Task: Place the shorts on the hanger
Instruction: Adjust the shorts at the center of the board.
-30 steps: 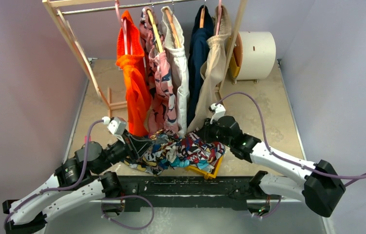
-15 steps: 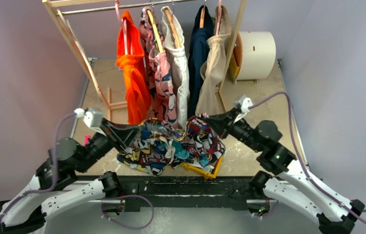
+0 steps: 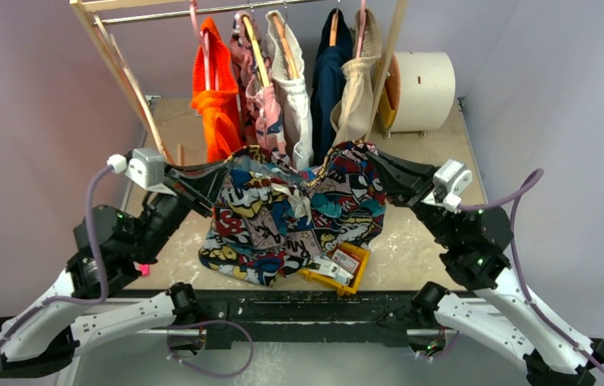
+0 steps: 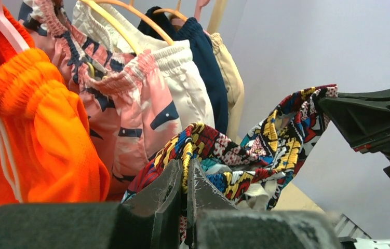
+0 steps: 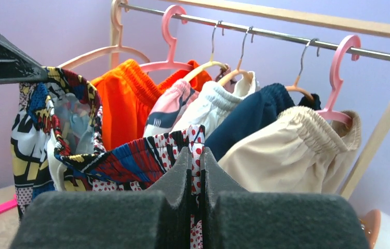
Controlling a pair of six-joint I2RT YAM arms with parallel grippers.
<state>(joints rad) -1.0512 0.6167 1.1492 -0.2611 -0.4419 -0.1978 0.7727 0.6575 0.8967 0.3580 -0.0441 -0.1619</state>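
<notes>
Both arms have raised the shorts (image 3: 294, 213), spread between them; hung clothes (image 3: 290, 104) crowd close at 12 o'clock. Jaws of the left gripper (image 3: 222, 169) and right gripper (image 3: 369, 155) are clamped tight on the waistband.

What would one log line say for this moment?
left gripper: shut on shorts | right gripper: shut on shorts | shorts: held up, spread between both grippers

Rack (image 3: 121, 64) is standing at the back of the table (image 3: 443, 233). Five garments are hanging side by side off its rail (image 3: 162, 14), left to right: orange one (image 3: 216, 112), pink patterned one (image 3: 262, 112), white one (image 3: 294, 104), navy one (image 3: 329, 80), beige one (image 3: 355, 96). White drum (image 3: 423, 90) is lying on its side at back right, just beside the rack. Yellow tray (image 3: 338, 273) is sitting near the front edge, partly covered. Small pink item (image 3: 145, 271) is lying at front left.
</notes>
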